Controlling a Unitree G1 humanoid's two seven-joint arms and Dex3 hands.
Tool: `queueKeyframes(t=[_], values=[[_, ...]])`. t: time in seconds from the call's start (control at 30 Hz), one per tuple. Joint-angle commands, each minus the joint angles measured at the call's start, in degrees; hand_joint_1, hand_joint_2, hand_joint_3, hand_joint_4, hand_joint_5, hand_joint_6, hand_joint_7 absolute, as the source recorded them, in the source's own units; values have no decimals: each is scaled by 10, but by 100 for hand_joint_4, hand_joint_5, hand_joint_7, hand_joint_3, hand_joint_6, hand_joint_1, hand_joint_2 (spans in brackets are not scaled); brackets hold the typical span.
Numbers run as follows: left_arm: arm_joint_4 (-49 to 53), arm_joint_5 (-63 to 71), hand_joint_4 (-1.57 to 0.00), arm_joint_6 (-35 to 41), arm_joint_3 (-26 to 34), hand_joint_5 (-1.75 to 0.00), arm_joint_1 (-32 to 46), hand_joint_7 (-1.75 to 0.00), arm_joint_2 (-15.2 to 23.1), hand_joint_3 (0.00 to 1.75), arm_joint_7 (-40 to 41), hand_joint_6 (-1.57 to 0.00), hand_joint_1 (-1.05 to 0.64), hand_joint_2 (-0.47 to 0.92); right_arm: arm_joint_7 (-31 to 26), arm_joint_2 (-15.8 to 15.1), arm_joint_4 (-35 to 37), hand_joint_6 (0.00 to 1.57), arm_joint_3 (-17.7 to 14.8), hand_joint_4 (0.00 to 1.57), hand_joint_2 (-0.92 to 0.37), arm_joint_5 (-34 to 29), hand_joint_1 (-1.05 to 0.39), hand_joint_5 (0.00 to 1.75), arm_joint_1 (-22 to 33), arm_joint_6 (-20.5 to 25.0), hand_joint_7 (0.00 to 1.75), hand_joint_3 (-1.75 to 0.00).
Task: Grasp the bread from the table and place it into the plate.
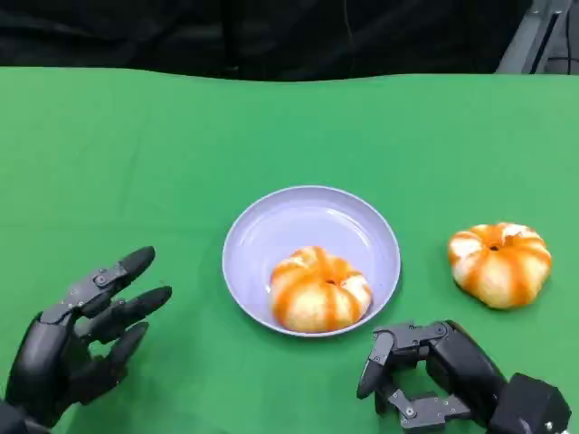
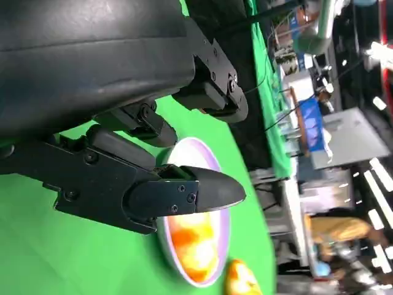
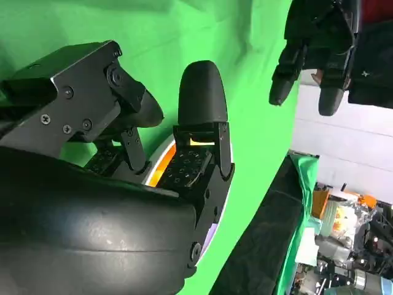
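Pale lilac plate [image 1: 312,226] mid-counter on the green cloth [image 1: 136,154], with one orange-and-white striped bread [image 1: 319,289] inside it, lying against the near rim. Second bread [image 1: 500,263] of the same kind out on the counter, to the right of the plate, near it but apart from the rim.

Right hand [image 1: 425,375] low at the near edge, just below the plate's near-right rim – fingers bent inward yet apart, nothing between them, no contact with plate or bread visible. From the right wrist view, a fingertip [image 3: 201,92] up in front of the plate and a sliver of orange bread [image 3: 199,142] behind it.

Left hand [image 1: 86,330] at the near left, well apart from the plate – fingers spread and reaching toward the plate, holding nothing, touching nothing. Left wrist view: plate [image 2: 212,161] and its bread [image 2: 195,243] beyond the fingers, second bread [image 2: 241,279] further on
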Motion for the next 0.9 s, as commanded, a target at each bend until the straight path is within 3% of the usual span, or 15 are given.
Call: queueKeyframes(t=[0.03, 0.37, 0.57, 0.7, 0.83, 0.9], values=[[14, 79, -79, -51, -26, -4, 3, -3, 29, 36, 61, -57, -61, 92, 0, -9, 5, 98, -5, 100, -54, 5, 14, 138, -5, -4, 107, -111], [42, 214, -81, -109, -85, -2, -1, -3, 52, 31, 196, -64, -63, 92, 0, -10, 6, 97, -5, 99, -54, 4, 13, 138, -5, -6, 107, -110], [50, 243, -83, -122, -116, -2, -2, -2, 60, 27, 232, -64, -63, 92, 0, -9, 6, 98, -5, 100, -54, 5, 13, 137, -4, -8, 107, -111], [51, 259, -85, -128, -136, -2, -2, -1, 64, 18, 253, -65, -56, 92, 0, -9, 4, 98, -5, 100, -53, 5, 12, 138, -4, -4, 107, -111], [58, 249, -84, -137, -157, -1, -5, 0, 65, 9, 241, -64, -34, 92, 0, -9, 2, 98, -4, 99, -54, 5, 12, 139, -3, -4, 107, -111], [58, 247, -84, -137, -162, 0, -5, 0, 66, 8, 243, -63, -32, 92, 0, -9, 2, 98, -4, 99, -54, 5, 12, 139, -3, -4, 107, -111]])
